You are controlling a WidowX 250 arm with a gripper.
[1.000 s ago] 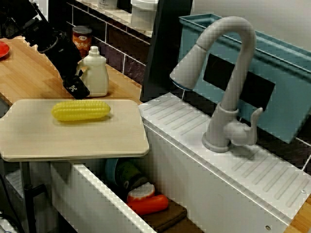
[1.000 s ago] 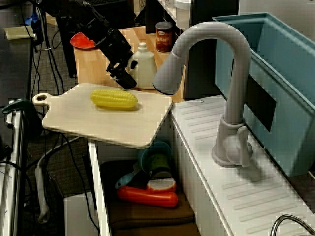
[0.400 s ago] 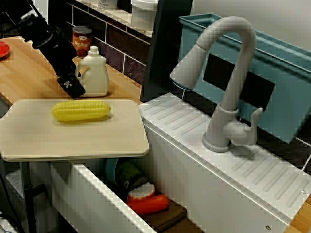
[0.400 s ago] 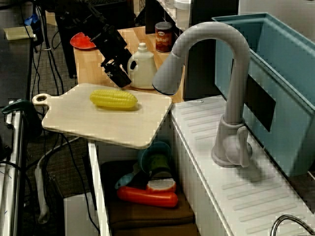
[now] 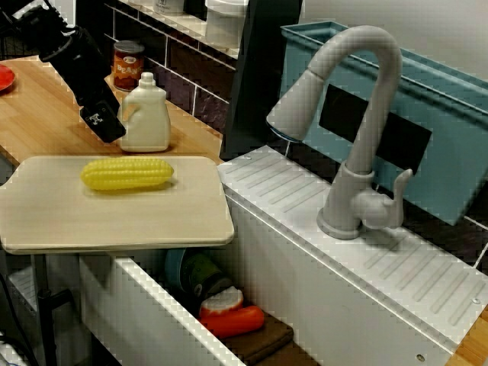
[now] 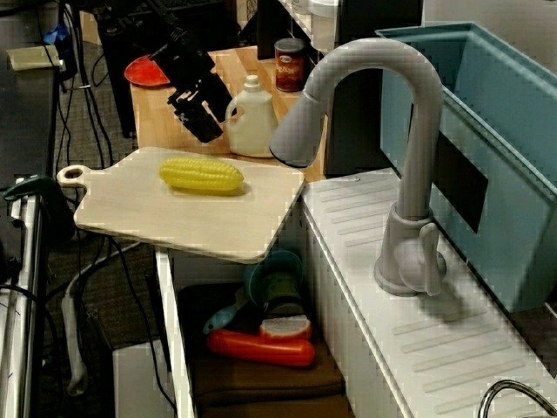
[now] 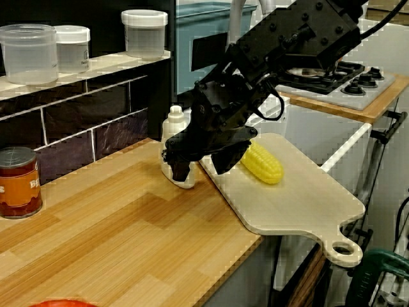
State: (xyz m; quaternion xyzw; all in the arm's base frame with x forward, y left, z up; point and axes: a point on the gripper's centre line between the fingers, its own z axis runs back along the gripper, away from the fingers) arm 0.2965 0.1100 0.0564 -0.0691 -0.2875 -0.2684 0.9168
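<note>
Counter-level view: gripper [image 7: 199, 167], fingers spread and empty, hangs just beside bottle [image 7: 172, 131] (corn [image 7: 262, 163] near, on cutting board [image 7: 300, 198]); any descent should probably keep clear of the bottle

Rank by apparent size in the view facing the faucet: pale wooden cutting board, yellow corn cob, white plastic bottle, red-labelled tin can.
Largest: pale wooden cutting board.
Next: white plastic bottle and yellow corn cob, about alike, unranked.
Smallest: red-labelled tin can, though it sits farthest back.

Gripper [image 7: 201, 163] hides much of white bottle [image 7: 172, 128] in the counter-end view; red plate [image 5: 4, 78] runs off left edge in the sink-side view.
</note>
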